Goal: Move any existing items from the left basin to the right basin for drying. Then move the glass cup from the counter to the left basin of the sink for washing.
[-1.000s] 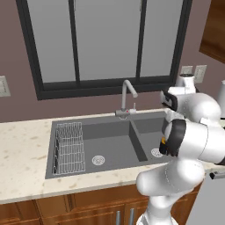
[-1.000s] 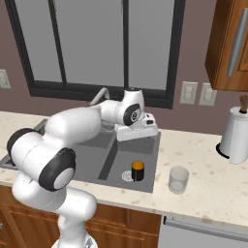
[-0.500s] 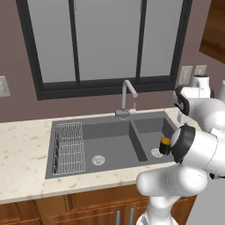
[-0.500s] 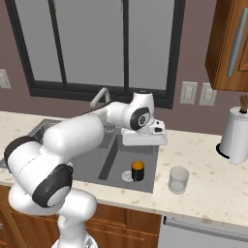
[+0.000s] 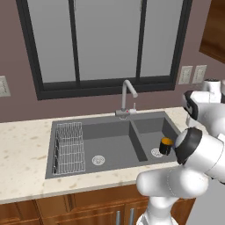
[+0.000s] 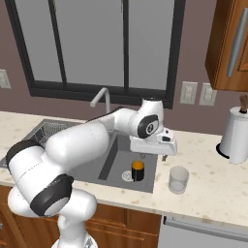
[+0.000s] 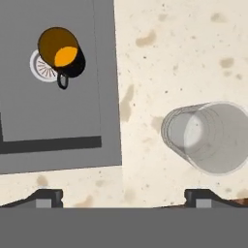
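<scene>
The black cup with the orange top (image 6: 138,170) (image 5: 166,145) (image 7: 63,52) stands upright in the narrow right basin (image 5: 149,128) beside its drain. The glass cup (image 6: 178,179) (image 7: 208,137) stands on the beige counter (image 6: 213,186), right of the sink. My gripper (image 6: 162,155) (image 7: 123,198) hangs open and empty above the sink's right rim, between the two cups and touching neither. In the hand view the glass cup lies up and to the right of my fingertips. The wide left basin (image 5: 112,143) holds no loose item.
A wire rack (image 5: 70,147) leans in the left end of the left basin. The silver tap (image 5: 127,97) rises behind the divider. A tall white-grey paper towel roll (image 6: 236,135) stands at the counter's far right, under a wooden wall cabinet (image 6: 230,46).
My hand has swung right, from above the right basin to over the sink's right rim and nearer the glass cup. The jaws stayed open. Both cups kept their places.
</scene>
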